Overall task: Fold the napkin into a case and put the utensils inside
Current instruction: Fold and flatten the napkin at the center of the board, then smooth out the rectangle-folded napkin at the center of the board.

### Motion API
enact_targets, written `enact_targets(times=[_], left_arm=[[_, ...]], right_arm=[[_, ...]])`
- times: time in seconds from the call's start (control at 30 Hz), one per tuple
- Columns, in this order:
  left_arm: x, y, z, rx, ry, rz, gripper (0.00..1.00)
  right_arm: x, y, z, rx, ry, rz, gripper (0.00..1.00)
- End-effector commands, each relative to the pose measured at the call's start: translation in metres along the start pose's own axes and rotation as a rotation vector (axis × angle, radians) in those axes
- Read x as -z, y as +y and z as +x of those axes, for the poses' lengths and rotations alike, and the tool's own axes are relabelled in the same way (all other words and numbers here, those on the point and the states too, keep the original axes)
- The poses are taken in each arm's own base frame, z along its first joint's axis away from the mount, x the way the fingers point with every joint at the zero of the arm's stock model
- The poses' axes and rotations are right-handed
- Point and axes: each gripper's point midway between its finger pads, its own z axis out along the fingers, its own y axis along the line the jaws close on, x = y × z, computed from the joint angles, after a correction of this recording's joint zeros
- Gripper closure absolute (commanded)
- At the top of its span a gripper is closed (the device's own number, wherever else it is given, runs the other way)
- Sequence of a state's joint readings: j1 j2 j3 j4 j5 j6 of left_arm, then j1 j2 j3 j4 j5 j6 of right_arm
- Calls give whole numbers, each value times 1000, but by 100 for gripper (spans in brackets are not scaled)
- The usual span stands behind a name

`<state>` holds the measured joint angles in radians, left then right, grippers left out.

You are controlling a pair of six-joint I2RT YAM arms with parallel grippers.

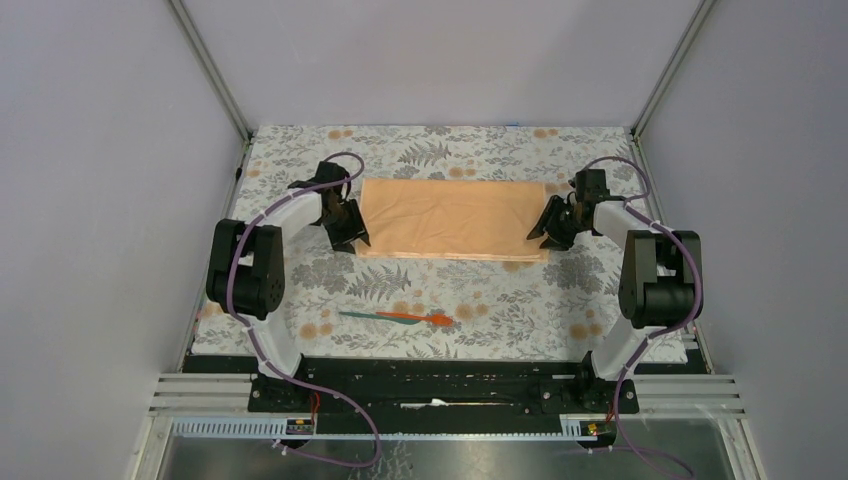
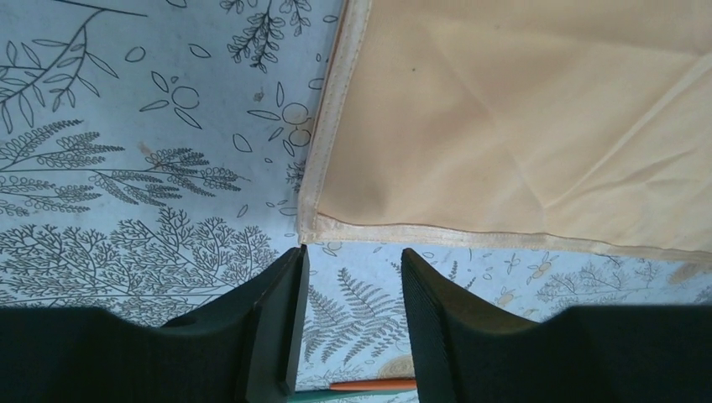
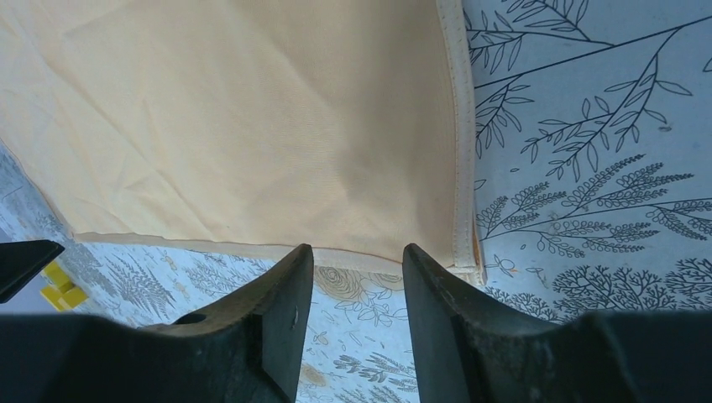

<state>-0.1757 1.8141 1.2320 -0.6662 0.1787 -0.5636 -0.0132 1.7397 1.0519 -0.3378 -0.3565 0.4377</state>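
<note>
The peach-orange napkin [image 1: 452, 219] lies flat on the tablecloth as a wide rectangle, with layered edges along its near side. My left gripper [image 1: 349, 238] is open at the napkin's near left corner [image 2: 312, 227], its jaws just short of the hem with nothing between them. My right gripper [image 1: 541, 232] is open at the near right corner [image 3: 466, 267], its jaws at the hem and empty. The utensils [image 1: 400, 317], one teal-green and one orange-red, lie together on the tablecloth nearer the arm bases. Their ends show between the left jaws [image 2: 369, 386].
The grey floral tablecloth [image 1: 300, 170] covers the table between white walls. A small yellow block [image 3: 60, 287] shows at the left edge of the right wrist view. The black base rail [image 1: 430, 385] runs along the near edge.
</note>
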Motion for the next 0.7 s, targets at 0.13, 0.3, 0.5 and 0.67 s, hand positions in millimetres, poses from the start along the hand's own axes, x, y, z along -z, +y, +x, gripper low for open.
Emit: enact_targets(times=[0.13, 0.3, 0.5, 0.67], left_arm=[[1, 6, -5, -2, -81, -28, 55], [34, -6, -5, -50, -130, 34, 48], [45, -45, -19, -39, -119, 191, 47], [22, -49, -25, -8, -78, 195, 50]], right_arm=[[-11, -12, 0, -13, -28, 47, 55], [-10, -26, 12, -29, -26, 96, 60], [4, -10, 1, -3, -46, 61, 65], [5, 21, 1, 25, -18, -20, 61]])
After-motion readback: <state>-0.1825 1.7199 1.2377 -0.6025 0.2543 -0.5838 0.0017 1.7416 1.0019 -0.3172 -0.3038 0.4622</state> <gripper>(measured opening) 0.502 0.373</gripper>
